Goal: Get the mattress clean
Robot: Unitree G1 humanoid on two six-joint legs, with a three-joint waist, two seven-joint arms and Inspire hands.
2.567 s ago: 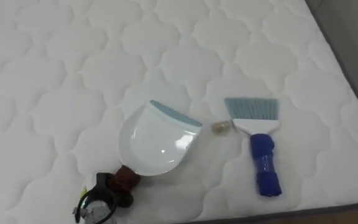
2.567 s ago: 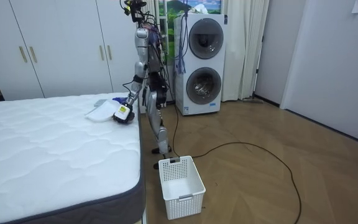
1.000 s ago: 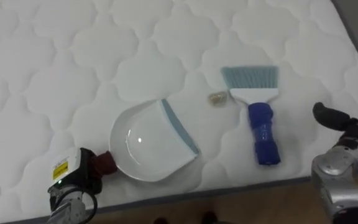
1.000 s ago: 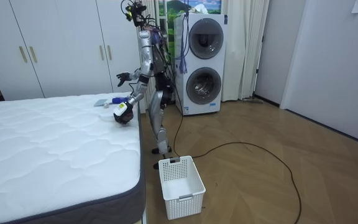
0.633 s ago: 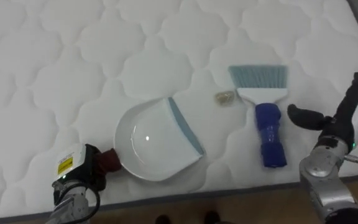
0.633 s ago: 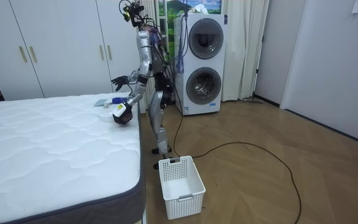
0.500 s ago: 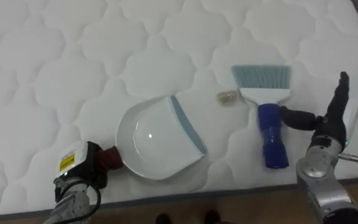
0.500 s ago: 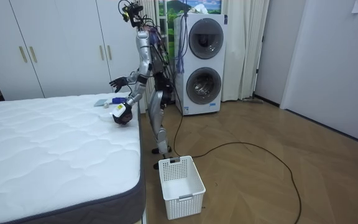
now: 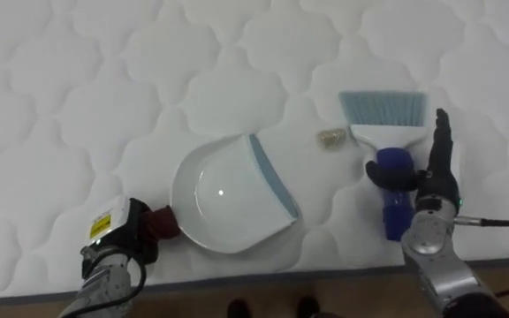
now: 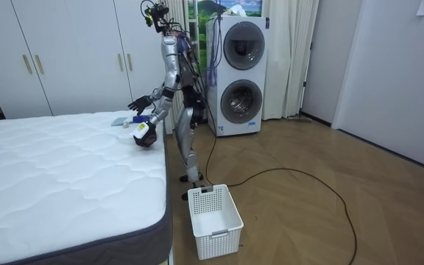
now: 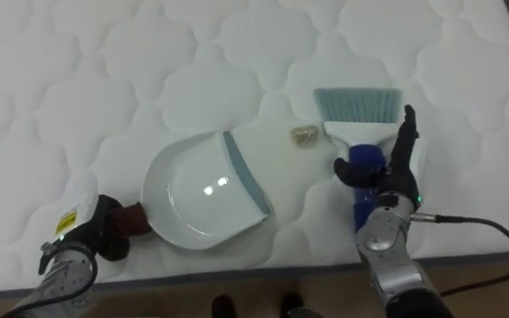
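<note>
Robot standing at bed (image 9: pixel 104 71) edge, left hand (image 9: pixel 113 237) fingers curled round white dustpan (image 9: pixel 224 199) handle, right hand (image 9: pixel 433 190) fingers straight, spread wide over blue-handled brush (image 9: pixel 391 137), small crumb (image 9: pixel 330 138) between dustpan and brush.

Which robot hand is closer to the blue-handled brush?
Right. The right hand is open at the blue-handled brush; the left hand grips the white plastic dustpan, off to its left.

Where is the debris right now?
The debris lies on the mattress, right of centre in the left eye view, between dustpan and brush.
</note>
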